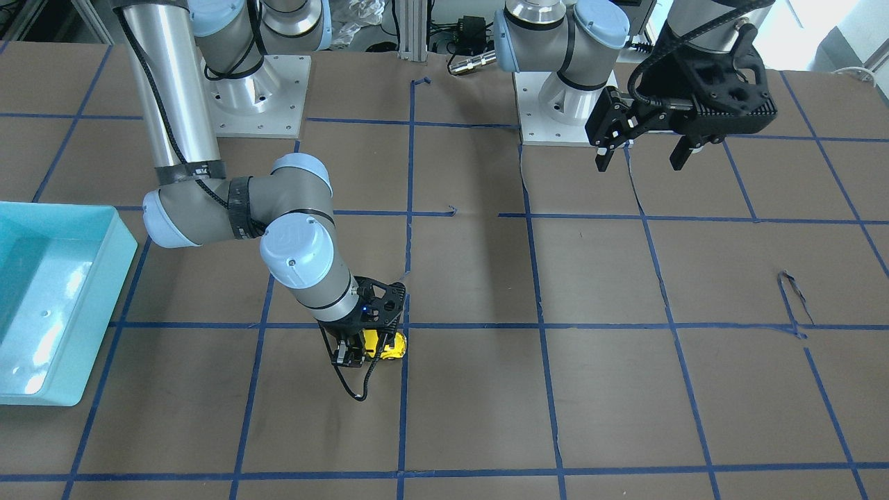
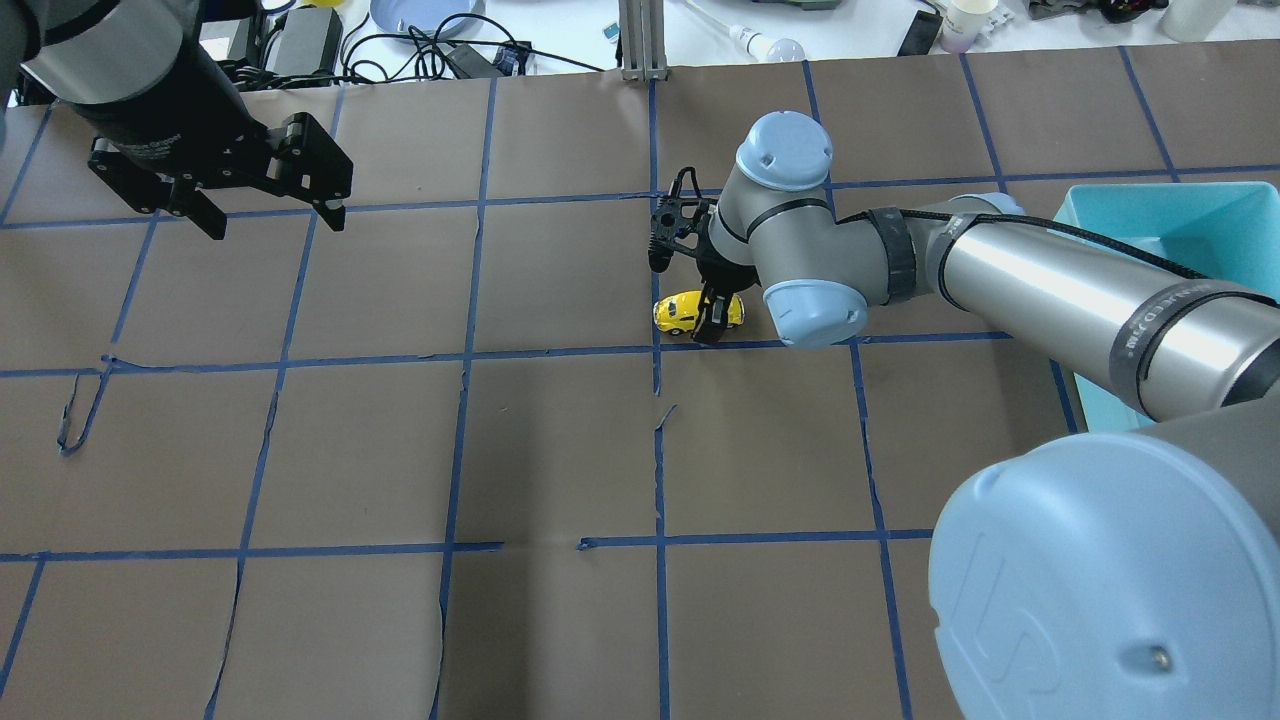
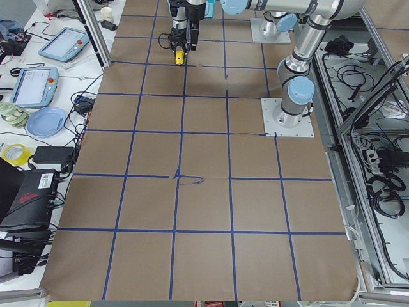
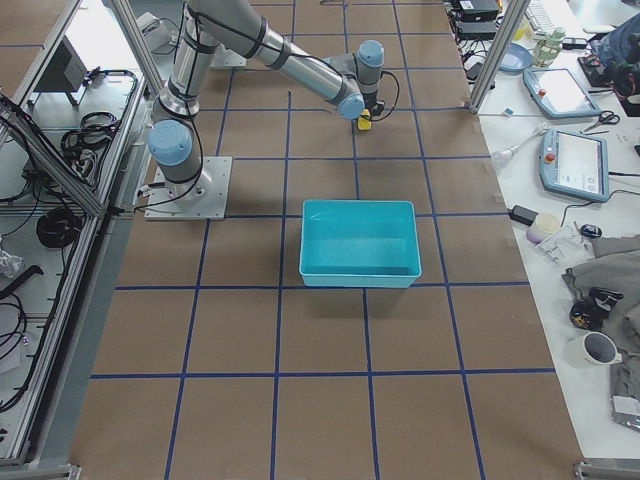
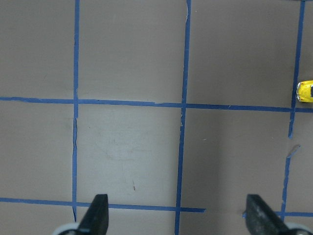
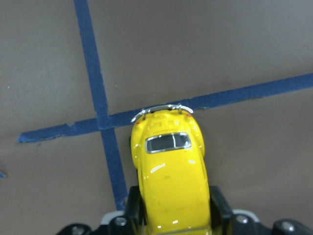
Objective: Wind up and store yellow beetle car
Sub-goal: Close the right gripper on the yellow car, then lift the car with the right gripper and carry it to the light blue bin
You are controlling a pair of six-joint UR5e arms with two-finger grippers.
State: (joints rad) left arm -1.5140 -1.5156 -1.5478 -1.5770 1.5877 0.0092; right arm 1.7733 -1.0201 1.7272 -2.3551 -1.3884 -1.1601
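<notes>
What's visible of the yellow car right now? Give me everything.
The yellow car is a tiny glossy toy with a rounded beetle body; it looks like painted metal or hard plastic. A dark window and a chrome bumper show at the end pointing away from the right hand, whose fingers clamp its sides at the other end. It is upright, low over the brown table, beside a crossing of blue tape lines. Whether its wheels rest on the surface can't be told.
</notes>
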